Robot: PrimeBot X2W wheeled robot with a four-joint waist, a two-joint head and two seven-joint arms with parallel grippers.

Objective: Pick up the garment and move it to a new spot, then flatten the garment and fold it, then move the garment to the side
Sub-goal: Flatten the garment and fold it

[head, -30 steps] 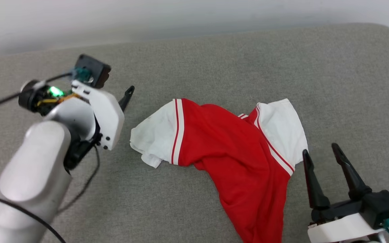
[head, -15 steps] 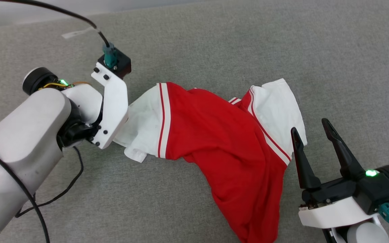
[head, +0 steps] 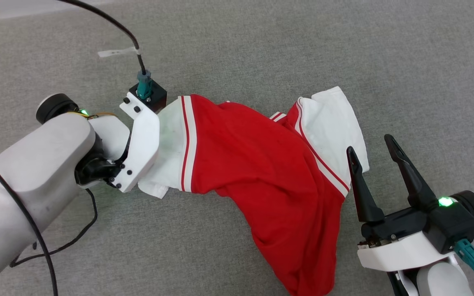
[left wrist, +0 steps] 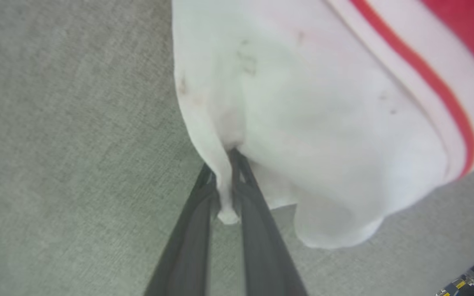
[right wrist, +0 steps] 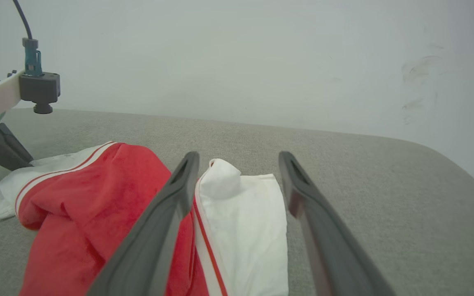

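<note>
The garment (head: 257,164) is a red T-shirt with white sleeves, lying crumpled on the grey padded surface (head: 344,49). In the left wrist view my left gripper (left wrist: 221,162) is shut on a pinched fold of the white left sleeve (left wrist: 323,123). Seen from the head, the left wrist (head: 138,144) covers that sleeve's edge and hides the fingers. My right gripper (head: 368,144) stands open just right of the white right sleeve (head: 333,123), holding nothing. In the right wrist view its fingers (right wrist: 238,156) straddle that sleeve (right wrist: 245,213), above the cloth.
A black cable (head: 109,20) with a white tag runs from the left wrist camera toward the top left. Bare grey surface lies all around the shirt. A white wall (right wrist: 237,53) rises behind it, and its rounded edge (right wrist: 459,164) falls away at the right.
The head camera has tilted down. My left arm has come down onto the white left sleeve. The right gripper stays open beside the right sleeve.
</note>
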